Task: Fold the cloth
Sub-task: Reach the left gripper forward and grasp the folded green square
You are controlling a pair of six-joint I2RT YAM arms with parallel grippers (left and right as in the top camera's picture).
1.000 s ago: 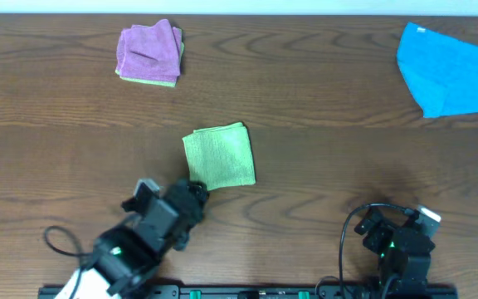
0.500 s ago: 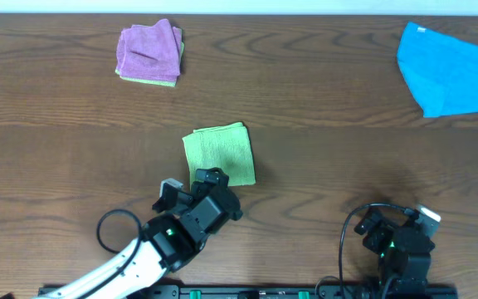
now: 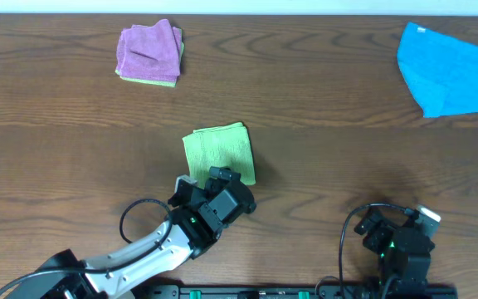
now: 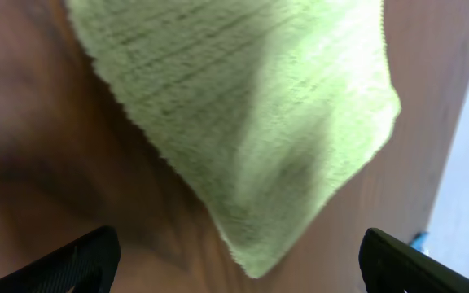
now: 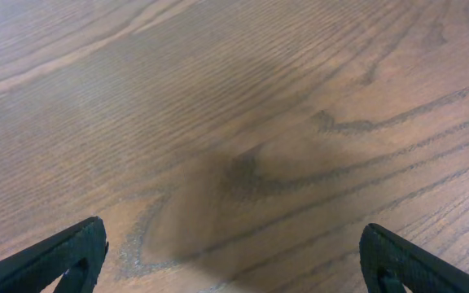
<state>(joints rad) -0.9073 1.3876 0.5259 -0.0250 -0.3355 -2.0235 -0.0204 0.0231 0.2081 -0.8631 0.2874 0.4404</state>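
The lime-green cloth [image 3: 218, 152] lies flat near the middle of the surface [image 3: 322, 149], a small, roughly rectangular piece with its far edge a little uneven. Its near edge is overlapped in the overhead view by the head of the left arm [image 3: 197, 220], which reaches in from the near left with a black cable looped beside it. From the left wrist camera, the cloth [image 4: 251, 106] fills the upper part of the somewhat blurred picture, one corner pointing down into the gap between the left fingers [image 4: 80, 260]. These are spread wide apart and grip nothing. The right arm [image 3: 401, 241] sits at the near right, well apart from the cloth. The right fingers [image 5: 55, 256] are also fully spread and empty, with only bare wood under them. At the far left lies a folded pink-purple cloth [image 3: 149, 51], with a green layer showing along its near and right edges. At the far right a bright blue cloth [image 3: 446, 71] runs off the right edge of the picture. The surface is dark brown wood with a strong grain, and a pale strip runs along its far edge.
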